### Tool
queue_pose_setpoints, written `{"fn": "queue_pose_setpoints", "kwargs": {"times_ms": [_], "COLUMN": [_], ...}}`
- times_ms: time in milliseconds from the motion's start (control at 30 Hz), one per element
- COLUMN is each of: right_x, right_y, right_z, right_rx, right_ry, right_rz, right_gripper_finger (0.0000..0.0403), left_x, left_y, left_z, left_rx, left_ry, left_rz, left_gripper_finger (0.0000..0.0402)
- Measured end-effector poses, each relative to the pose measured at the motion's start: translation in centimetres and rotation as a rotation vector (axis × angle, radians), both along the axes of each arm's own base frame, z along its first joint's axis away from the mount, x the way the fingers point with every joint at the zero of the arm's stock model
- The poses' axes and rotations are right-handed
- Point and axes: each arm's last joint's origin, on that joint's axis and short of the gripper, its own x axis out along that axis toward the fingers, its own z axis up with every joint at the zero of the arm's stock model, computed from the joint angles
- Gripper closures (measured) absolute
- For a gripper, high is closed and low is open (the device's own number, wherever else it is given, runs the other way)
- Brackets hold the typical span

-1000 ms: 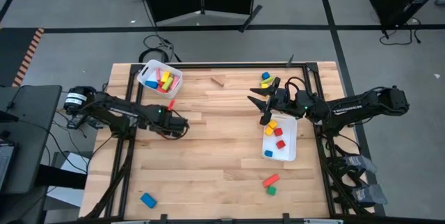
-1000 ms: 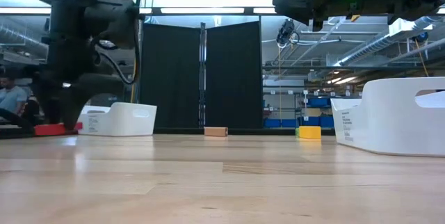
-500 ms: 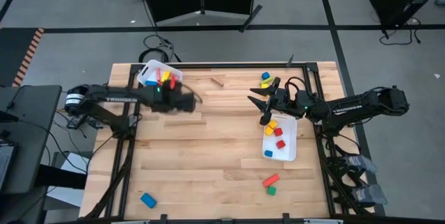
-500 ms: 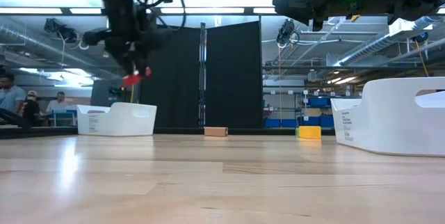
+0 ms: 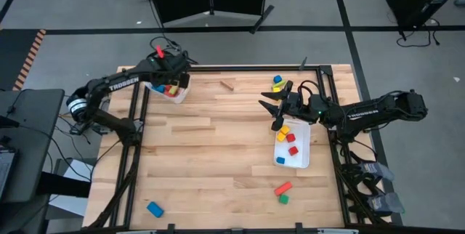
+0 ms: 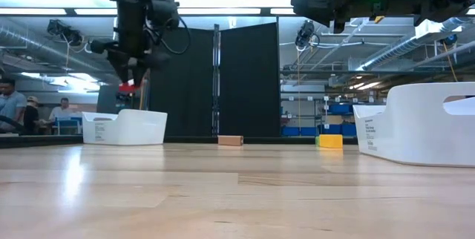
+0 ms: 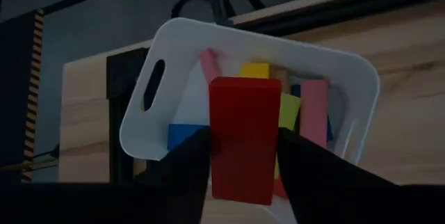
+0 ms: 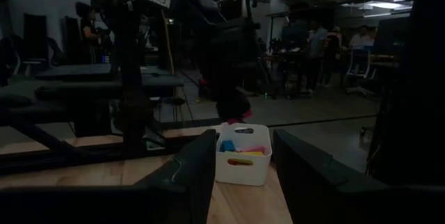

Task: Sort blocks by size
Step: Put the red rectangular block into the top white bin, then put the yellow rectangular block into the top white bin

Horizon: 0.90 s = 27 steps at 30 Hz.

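Near edge of the surface (image 5: 218, 154), lower left of the high view: one blue block (image 5: 154, 208) lying alone. Lower right: a red bar (image 5: 282, 188) with a green cube (image 5: 283, 199) just beside it.

Farther in, right of centre: a white bin (image 5: 303, 154) holding red cubes, yellow cubes and a blue cube. Right gripper (image 5: 271, 107) hanging over that bin's far end, apart from every block, fingers spread partway and holding nothing; in the right wrist view, two dark fingers (image 8: 198, 165) with a clear gap between them.

Toward the far edge, upper right of centre: a blue, lime-green and yellow trio of blocks (image 5: 277, 83) on the bare wood. Upper centre: a plain wooden bar (image 5: 228, 84), seen again in the low view as a small tan block (image 6: 230, 140) at mid-frame.

Upper left of the high view: left gripper (image 5: 167, 77) raised above a second white bin (image 5: 180, 90), clamped on a red block (image 5: 158, 50). Left wrist view: that red block (image 7: 243, 140) pinched between two dark fingers (image 7: 188, 172), directly over the bin (image 7: 167, 57), which holds pink, yellow, blue and green bars. Low view, upper left: the same gripper (image 6: 128, 87) high above the bin (image 6: 125, 128), red piece at its tip.

Far background of the low view, left edge: seated people (image 6: 10, 105) in the room beyond.
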Motion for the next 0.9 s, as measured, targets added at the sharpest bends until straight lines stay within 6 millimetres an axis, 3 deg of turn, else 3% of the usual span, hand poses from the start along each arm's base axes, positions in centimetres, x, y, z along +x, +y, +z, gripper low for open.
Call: {"fn": "queue_pose_setpoints", "kwargs": {"times_ms": [233, 367, 700, 900], "right_x": [0.0, 0.0, 2.0, 3.7], "right_y": [0.0, 0.0, -0.8, -3.5], "right_z": [0.0, 0.0, 0.6, -0.2], "right_rx": [0.001, 0.036, 0.14, 0.195], "right_ry": [0.0, -0.009, 0.247, 0.401], "right_rz": [0.0, 0.005, -0.069, -0.179], "right_gripper_finger": [0.0248, 0.0248, 0.0245, 0.0245], "left_x": [-0.3, 0.1, 5.1, 6.6], "left_y": [0.2, -0.4, -8.9, -14.3], "left_z": [0.1, 0.4, 4.4, 5.0], "left_rx": [0.03, 0.051, 0.268, 0.344], "left_ry": [0.063, 0.043, -0.302, -0.397], "left_rz": [-0.009, -0.047, -0.468, -0.604], "left_gripper_finger": [0.0135, 0.0103, 0.0111, 0.0117]}}
